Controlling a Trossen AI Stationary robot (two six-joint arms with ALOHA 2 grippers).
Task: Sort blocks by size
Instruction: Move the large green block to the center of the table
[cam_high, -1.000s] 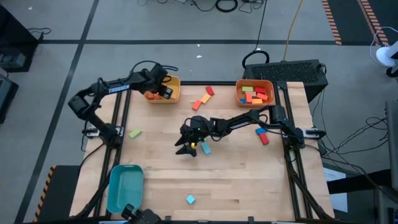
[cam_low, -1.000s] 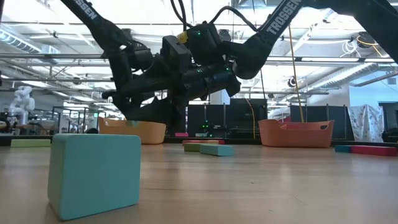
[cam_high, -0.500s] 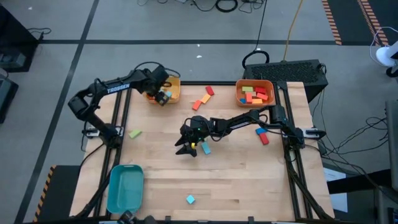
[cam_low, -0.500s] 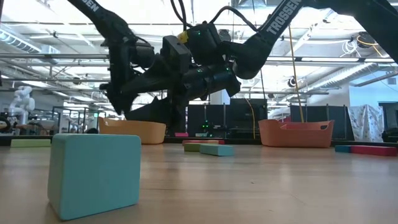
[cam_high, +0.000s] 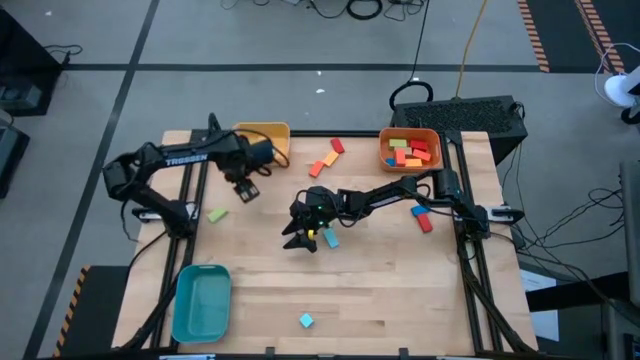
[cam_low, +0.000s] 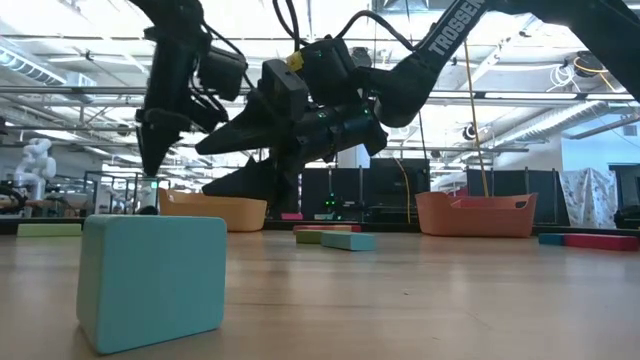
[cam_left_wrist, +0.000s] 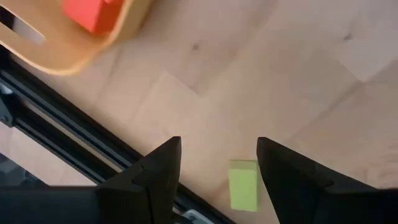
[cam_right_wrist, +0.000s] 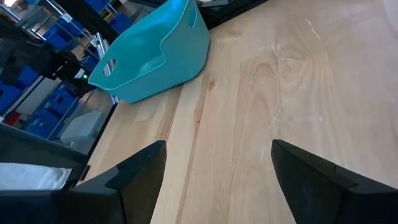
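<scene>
The left gripper (cam_high: 243, 187) has left the yellow bin (cam_high: 272, 140) with its fingers apart and empty, so one block seems dropped there, and it now hangs above the green block (cam_left_wrist: 243, 185) on the table (cam_high: 400, 290), while the right gripper (cam_high: 297, 235) waits open

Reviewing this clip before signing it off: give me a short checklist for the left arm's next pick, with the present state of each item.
1. Left hand open and empty: ok, nothing between its fingers.
2. Next target in sight: ok, green block lies flat just ahead of the left hand.
3. Green block free of neighbours: ok, it sits alone near the table's left edge.
4. Yellow bin clear of the left arm: not yet, the wrist and cable still overhang it.
5. Right hand out of the way: ok, open at mid-table.
6. Right hand holding anything: no.
</scene>
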